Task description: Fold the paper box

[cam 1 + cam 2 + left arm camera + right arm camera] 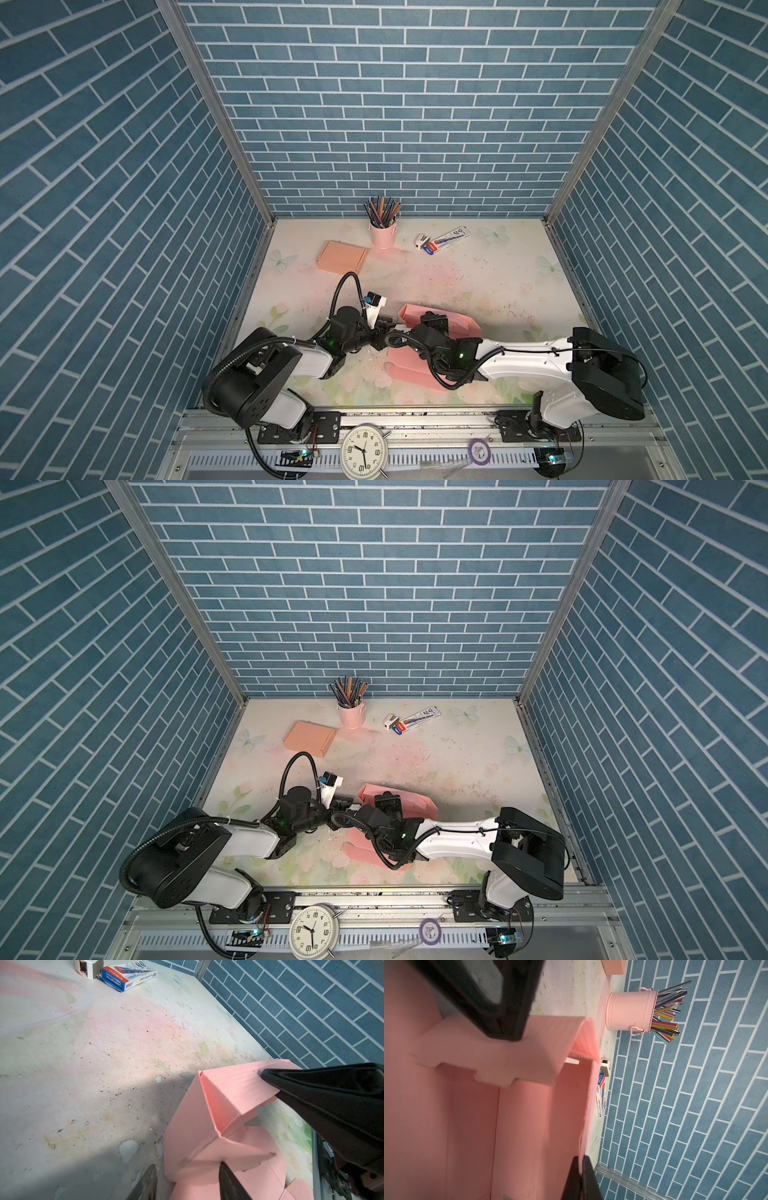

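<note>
The pink paper box (461, 326) (419, 805) lies half folded at the middle of the table, with walls raised and flaps spread flat toward the front. My right gripper (580, 1165) (432, 316) is shut on the top edge of one upright wall. In the left wrist view its black fingers (311, 1088) pinch that wall. My left gripper (187, 1167) (391, 322) is open at the box's left corner (191, 1126). One fingertip (223, 1167) touches a bent flap and the other stands off above the table. The box's inside (529, 1115) faces the right wrist camera.
A finished peach box (343, 255) lies at the back left. A pink pencil cup (382, 235) stands at the back wall, with a sharpener and a lead box (446, 239) to its right. A clock (364, 451) and a tape roll (480, 451) sit on the front rail.
</note>
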Tool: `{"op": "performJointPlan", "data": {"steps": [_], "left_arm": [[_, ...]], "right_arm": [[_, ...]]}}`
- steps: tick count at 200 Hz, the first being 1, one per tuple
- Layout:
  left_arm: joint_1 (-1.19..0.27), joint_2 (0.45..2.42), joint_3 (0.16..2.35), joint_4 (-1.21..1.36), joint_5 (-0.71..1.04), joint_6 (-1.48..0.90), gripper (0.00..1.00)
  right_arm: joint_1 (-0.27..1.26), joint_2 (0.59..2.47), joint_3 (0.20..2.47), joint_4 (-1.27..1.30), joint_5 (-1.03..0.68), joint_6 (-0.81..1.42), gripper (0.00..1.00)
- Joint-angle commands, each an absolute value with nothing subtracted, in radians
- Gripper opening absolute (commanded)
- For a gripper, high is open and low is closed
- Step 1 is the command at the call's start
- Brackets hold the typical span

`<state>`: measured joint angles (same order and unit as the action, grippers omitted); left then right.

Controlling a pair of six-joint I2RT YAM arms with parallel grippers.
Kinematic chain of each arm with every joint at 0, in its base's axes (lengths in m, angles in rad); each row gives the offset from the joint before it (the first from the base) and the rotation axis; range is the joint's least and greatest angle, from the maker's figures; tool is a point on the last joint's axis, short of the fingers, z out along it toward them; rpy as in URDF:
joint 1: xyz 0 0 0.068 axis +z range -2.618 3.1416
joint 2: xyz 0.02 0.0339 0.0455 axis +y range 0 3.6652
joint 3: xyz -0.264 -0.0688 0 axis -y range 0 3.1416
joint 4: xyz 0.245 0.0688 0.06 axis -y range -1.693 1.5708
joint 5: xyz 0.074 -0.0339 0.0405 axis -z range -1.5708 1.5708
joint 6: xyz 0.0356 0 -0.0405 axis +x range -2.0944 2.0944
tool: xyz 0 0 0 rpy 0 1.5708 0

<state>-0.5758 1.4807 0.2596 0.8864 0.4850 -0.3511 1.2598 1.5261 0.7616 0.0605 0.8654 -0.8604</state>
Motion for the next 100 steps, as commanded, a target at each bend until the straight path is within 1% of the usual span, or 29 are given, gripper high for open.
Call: {"op": "performJointPlan", "data": {"steps": [1, 54, 100], "left_arm": [[-0.59, 1.498, 0.288, 0.934, 0.5, -0.304, 0.49], [-0.626, 1.525, 0.286, 1.015, 0.477, -0.289, 0.49], [-0.646, 1.514, 0.262, 1.032, 0.39, -0.275, 0.44]], "right_arm": [[1.281, 1.556, 0.741, 0.04, 0.798, -0.848, 0.0], [1.298, 1.561, 0.747, 0.037, 0.8, -0.815, 0.0], [1.308, 1.56, 0.751, 0.033, 0.8, -0.79, 0.0]]}}
